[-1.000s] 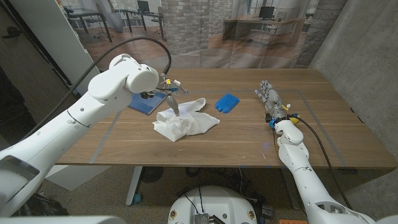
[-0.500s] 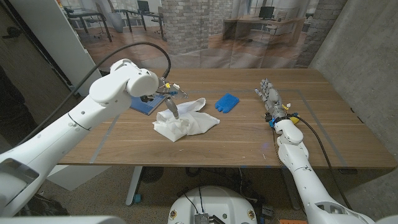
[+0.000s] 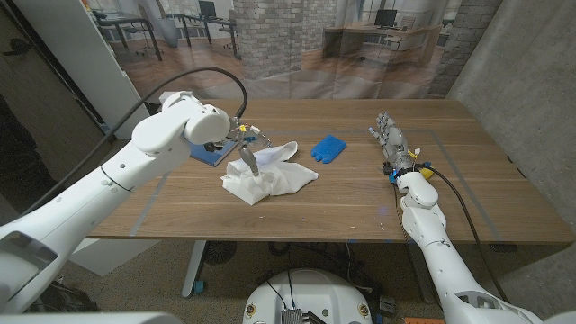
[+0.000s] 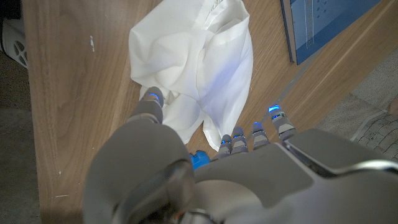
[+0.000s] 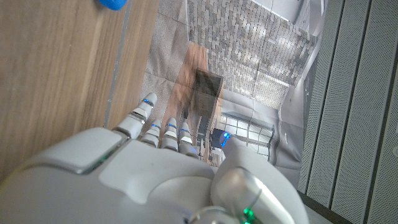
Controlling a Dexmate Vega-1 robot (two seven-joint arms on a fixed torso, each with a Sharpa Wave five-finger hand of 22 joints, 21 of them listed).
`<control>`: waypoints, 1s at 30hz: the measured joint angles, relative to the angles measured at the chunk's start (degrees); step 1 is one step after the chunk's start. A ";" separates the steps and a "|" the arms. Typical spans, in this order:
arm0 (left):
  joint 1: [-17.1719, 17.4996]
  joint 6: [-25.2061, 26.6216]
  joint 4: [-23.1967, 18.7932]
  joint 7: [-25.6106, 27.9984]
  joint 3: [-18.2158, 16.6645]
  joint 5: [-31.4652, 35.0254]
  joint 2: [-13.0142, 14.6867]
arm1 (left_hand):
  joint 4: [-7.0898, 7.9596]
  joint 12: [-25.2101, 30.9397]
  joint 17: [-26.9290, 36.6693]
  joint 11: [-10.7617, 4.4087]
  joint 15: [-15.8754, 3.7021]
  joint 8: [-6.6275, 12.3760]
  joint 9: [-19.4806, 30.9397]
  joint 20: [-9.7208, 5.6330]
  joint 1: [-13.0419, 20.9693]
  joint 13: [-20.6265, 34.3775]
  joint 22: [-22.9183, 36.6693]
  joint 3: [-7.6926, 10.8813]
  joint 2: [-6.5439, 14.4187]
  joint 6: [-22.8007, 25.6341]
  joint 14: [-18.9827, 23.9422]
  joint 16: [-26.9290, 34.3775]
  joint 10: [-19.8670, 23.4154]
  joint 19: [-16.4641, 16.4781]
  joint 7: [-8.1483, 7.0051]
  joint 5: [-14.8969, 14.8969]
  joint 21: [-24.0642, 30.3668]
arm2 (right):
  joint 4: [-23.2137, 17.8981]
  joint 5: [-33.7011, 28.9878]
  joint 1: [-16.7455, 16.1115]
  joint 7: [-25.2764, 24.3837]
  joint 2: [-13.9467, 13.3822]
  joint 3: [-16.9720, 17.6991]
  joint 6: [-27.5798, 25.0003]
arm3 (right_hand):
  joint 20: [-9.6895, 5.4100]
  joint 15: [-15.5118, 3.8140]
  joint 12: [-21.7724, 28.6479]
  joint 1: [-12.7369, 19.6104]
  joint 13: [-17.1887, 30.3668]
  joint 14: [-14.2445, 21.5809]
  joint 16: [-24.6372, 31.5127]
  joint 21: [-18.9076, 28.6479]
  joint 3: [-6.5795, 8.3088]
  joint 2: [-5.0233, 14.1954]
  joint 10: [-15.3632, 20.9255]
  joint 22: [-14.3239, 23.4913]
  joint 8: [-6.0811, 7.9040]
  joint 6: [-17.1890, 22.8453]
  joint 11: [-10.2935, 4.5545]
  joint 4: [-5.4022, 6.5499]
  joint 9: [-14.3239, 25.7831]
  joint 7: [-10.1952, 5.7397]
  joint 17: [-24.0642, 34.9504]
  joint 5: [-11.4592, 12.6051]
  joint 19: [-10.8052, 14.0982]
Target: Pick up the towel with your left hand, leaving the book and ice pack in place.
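White towel (image 3: 268, 178) crumpled on table; blue book (image 3: 214, 149) beside its left; blue ice pack (image 3: 328, 148) right.

No legible text, brand, number or sign is showing in any view. The blue book (image 4: 326, 25) is displaying faint pale lines and specks on its cover in the left wrist view, but these are reading as marks only, too small and blurred to make out. In the head view the book (image 3: 214, 150), at about ten o'clock from the towel (image 3: 270, 177), is showing no readable lettering.
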 measured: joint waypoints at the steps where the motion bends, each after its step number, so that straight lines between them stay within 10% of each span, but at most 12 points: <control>1: 0.00 -0.03 0.00 0.04 0.00 -0.01 0.00 | 0.00 0.03 0.00 0.00 0.00 0.00 0.00 0.00 0.05 0.00 0.00 0.00 0.05 0.00 0.00 0.00 0.00 0.00 0.00 0.00 0.00 | -0.01 0.00 0.00 0.00 0.00 0.00 0.00 | 0.00 0.00 0.00 0.00 0.00 0.00 0.00 0.00 0.00 0.00 0.00 0.00 0.00 0.00 0.00 0.00 0.00 0.00 0.00 0.00 0.00; 30: -0.71 -1.64 3.00 0.52 2.64 1.66 -0.66 | 0.00 1.14 0.53 -0.12 0.00 0.23 -0.01 0.00 0.80 1.04 -0.01 -0.94 0.80 0.01 0.00 0.00 -0.52 0.00 0.00 0.41 -0.43 | 0.67 -0.47 0.46 -0.65 0.07 -0.16 -0.10 | 0.00 0.00 0.00 0.00 0.00 0.00 0.00 0.00 0.00 0.00 0.00 0.00 0.00 0.00 0.00 0.00 0.00 0.00 0.00 0.00 0.41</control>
